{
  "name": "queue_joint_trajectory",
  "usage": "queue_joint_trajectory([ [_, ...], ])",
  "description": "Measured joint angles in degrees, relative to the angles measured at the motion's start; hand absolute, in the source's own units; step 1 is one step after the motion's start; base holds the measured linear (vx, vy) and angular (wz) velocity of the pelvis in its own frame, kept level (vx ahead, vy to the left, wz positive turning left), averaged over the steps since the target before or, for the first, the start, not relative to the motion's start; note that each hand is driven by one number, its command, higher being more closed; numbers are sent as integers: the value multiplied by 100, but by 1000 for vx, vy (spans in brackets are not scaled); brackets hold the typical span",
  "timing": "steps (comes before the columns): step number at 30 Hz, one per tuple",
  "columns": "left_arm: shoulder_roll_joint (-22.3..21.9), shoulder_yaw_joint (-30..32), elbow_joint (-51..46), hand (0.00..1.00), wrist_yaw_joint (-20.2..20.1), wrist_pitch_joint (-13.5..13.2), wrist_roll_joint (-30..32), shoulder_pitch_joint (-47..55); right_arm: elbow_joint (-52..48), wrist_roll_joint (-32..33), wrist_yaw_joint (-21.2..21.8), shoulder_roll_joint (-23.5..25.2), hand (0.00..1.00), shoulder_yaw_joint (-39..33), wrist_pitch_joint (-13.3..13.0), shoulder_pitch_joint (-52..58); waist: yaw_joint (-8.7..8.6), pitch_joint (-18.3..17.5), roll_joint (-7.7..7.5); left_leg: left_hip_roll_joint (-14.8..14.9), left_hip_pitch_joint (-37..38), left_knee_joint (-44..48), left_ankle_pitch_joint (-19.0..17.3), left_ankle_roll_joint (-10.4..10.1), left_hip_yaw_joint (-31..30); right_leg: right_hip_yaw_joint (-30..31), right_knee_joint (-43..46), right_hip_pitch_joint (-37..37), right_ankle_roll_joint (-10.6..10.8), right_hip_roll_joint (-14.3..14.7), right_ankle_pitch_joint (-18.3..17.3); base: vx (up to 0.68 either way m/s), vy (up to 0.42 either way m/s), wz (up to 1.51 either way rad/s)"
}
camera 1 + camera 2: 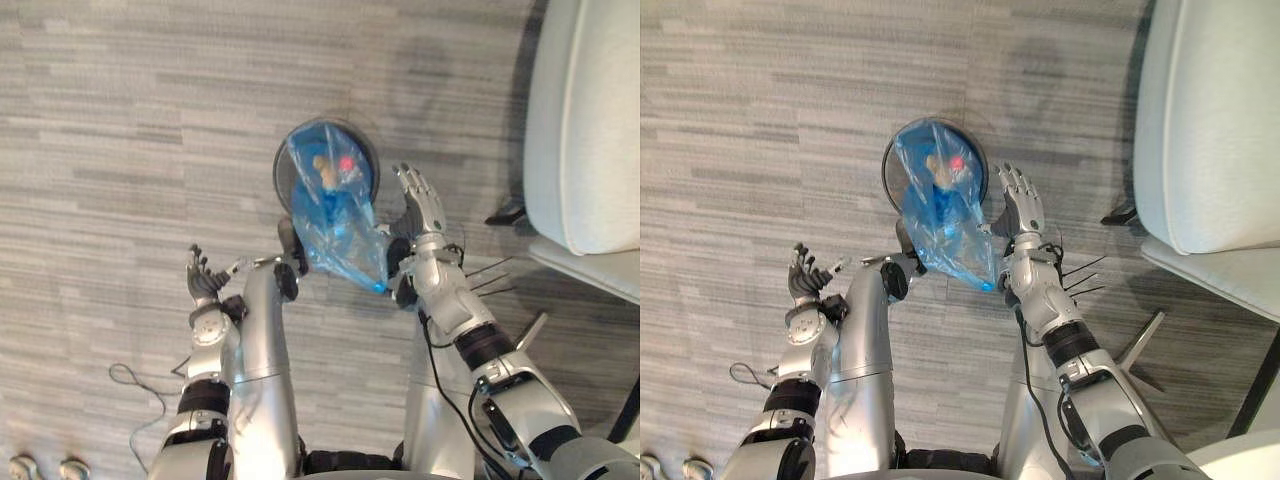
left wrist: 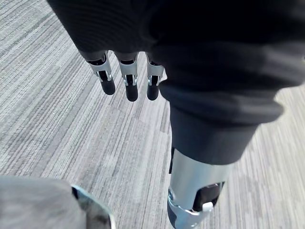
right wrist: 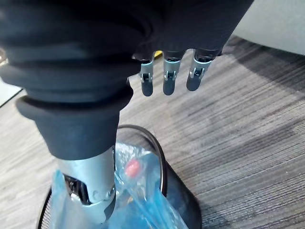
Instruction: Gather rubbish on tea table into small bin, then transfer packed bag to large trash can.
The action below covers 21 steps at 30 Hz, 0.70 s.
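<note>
You've got the blue bag sitting in the dark round bin on the grey carpet. Its loose end sticks out over the rim on the robot's side, and a red piece and a tan piece of rubbish show through the plastic. The right hand is just beside the bin on its right with fingers straight and spread, pinching nothing; the thumb is right by the bag, but I can't tell whether it touches. The left hand is over bare carpet well apart from the bin, fingers straight and loose, holding nothing, and a pale sofa sits at far right.
</note>
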Motion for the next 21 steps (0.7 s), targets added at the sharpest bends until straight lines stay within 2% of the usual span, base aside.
queue_joint_trajectory([
  [3, 21, 47, -54, 0, 31, -58, -170, -94, 324, -63, 7, -18, 0, 161, 73, -289, 17, 0, 0, -27, -248, 64, -29, 47, 2, 17, 49, -231, 68, -43, 15, -40, 21, 3],
  [8, 64, 21, -106, 0, 108, 32, -313, -204, 947, -413, 161, -32, 0, 557, 185, -486, 112, -1, 1, -63, -431, -11, -59, 52, 36, 4, -56, -387, 131, -95, 82, -18, 13, 2],
  [18, 24, -6, 249, 0, 104, -17, -294, -319, 1668, -641, 698, 44, 0, 1137, 154, -542, 149, -1, 0, -71, -220, -134, -7, 98, 41, -50, -234, -118, 103, -95, 113, 2, 9, 0],
  [19, -9, -34, 297, 0, 93, -9, -277, -321, 1765, -596, 816, 56, 100, 1251, 143, -552, 149, -3, 1, -73, -121, -232, 13, 93, 36, -87, -335, -12, 88, -88, 147, 0, 0, 0],
  [21, -7, -43, 380, 0, 92, -2, -263, -335, 1819, -553, 896, 83, 100, 1278, 101, -563, 148, -4, 0, -81, -32, -405, 94, 88, 52, -122, -497, 75, 90, -82, 206, 0, 0, 0],
])
